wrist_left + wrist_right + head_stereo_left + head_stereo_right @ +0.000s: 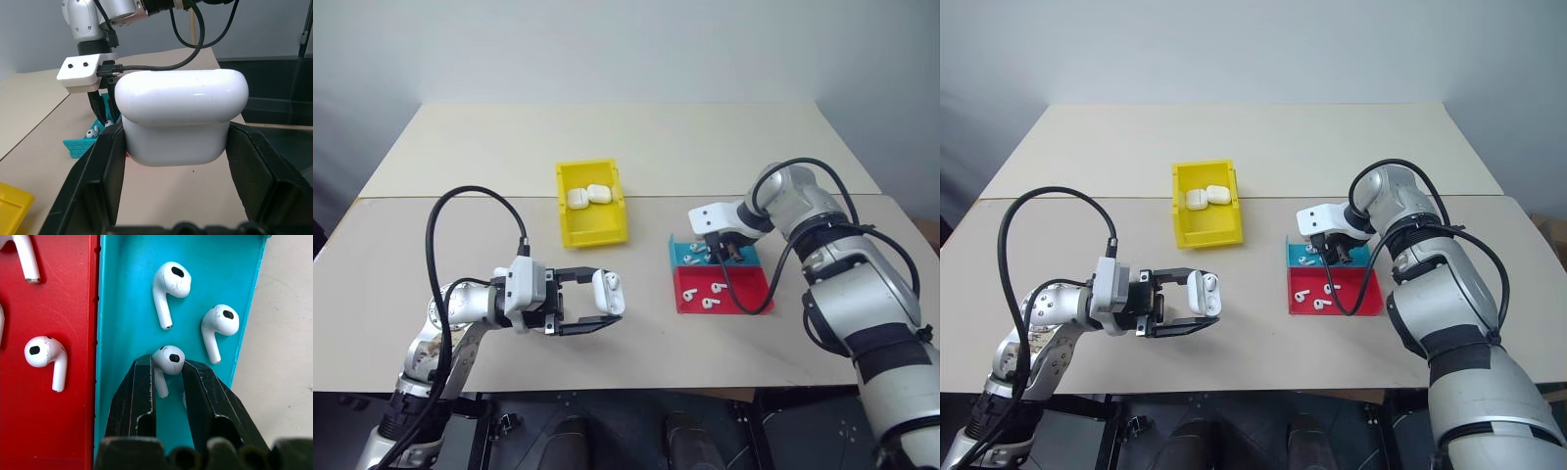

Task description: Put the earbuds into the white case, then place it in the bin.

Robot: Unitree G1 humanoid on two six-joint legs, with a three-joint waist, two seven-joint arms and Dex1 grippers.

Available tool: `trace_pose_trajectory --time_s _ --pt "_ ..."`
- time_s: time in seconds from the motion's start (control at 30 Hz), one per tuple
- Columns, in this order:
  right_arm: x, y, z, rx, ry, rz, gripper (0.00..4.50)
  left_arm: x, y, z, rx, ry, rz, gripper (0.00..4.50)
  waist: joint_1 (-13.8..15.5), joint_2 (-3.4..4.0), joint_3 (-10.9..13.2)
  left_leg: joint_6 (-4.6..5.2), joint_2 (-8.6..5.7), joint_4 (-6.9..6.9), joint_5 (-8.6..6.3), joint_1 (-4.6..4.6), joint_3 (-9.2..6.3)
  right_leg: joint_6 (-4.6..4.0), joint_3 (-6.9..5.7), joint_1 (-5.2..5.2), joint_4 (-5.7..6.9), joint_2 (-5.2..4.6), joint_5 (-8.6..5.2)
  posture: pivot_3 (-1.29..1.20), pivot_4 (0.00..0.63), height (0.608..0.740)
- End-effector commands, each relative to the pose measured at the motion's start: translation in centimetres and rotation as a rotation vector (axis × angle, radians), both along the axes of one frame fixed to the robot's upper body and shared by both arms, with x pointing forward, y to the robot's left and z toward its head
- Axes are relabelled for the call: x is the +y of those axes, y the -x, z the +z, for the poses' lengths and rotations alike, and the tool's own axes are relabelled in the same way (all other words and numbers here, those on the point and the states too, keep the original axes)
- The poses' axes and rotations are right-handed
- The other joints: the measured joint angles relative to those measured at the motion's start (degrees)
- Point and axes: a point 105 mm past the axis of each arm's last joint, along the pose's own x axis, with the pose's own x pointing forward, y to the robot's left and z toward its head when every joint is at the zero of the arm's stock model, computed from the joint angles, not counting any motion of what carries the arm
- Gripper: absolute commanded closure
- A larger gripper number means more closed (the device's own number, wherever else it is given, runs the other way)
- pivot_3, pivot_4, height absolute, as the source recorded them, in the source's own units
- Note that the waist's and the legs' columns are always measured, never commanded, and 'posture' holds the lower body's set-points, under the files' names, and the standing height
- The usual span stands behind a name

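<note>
Two arms are in your view over the tabletop (431, 245). Your left end effector (607, 304) sits at about 7 o'clock, pointing level toward the right, and it is clamped on a white case (608, 292) held above the tabletop; the left wrist view shows that case (181, 115) pinched between the two black fingers (98, 181), lid end up.

Your right end effector (722, 253) is at about 3 o'clock, pointing steeply down into the blue tray (683, 257). In the right wrist view its fingers (137, 396) stand on either side of one earbud (166, 363) lying on the blue tray floor (127, 293); whether they already pinch it you cannot tell. Two more earbuds (168, 286) lie just beyond it in the same tray.

Just nearer you, touching the blue tray, is the red tray (744, 292), with several earbuds (717, 288) in it.

At about 12 o'clock from your left end effector sits the yellow bin (590, 227), and two closed white cases (588, 196) lie side by side inside it
</note>
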Motion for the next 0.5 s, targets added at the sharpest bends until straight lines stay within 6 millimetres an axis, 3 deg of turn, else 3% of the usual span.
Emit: trace_pose_trajectory --time_s 0.03,0.27,0.43,0.5 --pt "0.0 -0.1 1.0 -0.031 -0.020 0.012 3.87 -0.3 0.1 0.7 -0.033 0.001 -0.019 1.73 0.00 0.00 0.00 0.00 0.00 0.00 0.00 0.00 0.00 0.00 0.00 0.00 0.00 0.00 0.00 0.00 0.150 0.740" --pt "1.1 0.2 5.2 -0.071 -0.195 0.028 3.87 -0.1 0.0 1.3 -0.040 0.013 -0.022 1.73 0.08 0.03 0.02 0.00 0.00 0.00 0.00 -0.01 0.00 0.00 0.00 0.00 0.00 0.00 0.00 0.00 0.150 0.740" --pt "0.3 1.2 8.8 -0.109 -0.361 0.002 3.87 -0.4 -0.4 1.9 -0.054 0.045 -0.022 1.73 0.40 0.03 0.02 0.00 0.00 0.01 0.00 -0.02 -0.01 0.00 -0.01 0.01 -0.01 -0.01 0.00 0.00 0.150 0.740" --pt "-0.1 2.0 11.0 -0.140 -0.504 -0.017 3.87 -0.7 -0.7 2.5 -0.059 0.067 -0.018 1.73 0.49 0.03 0.02 0.00 0.00 0.01 0.00 -0.03 -0.01 0.00 -0.02 0.01 -0.02 -0.01 0.00 0.00 0.150 0.740"
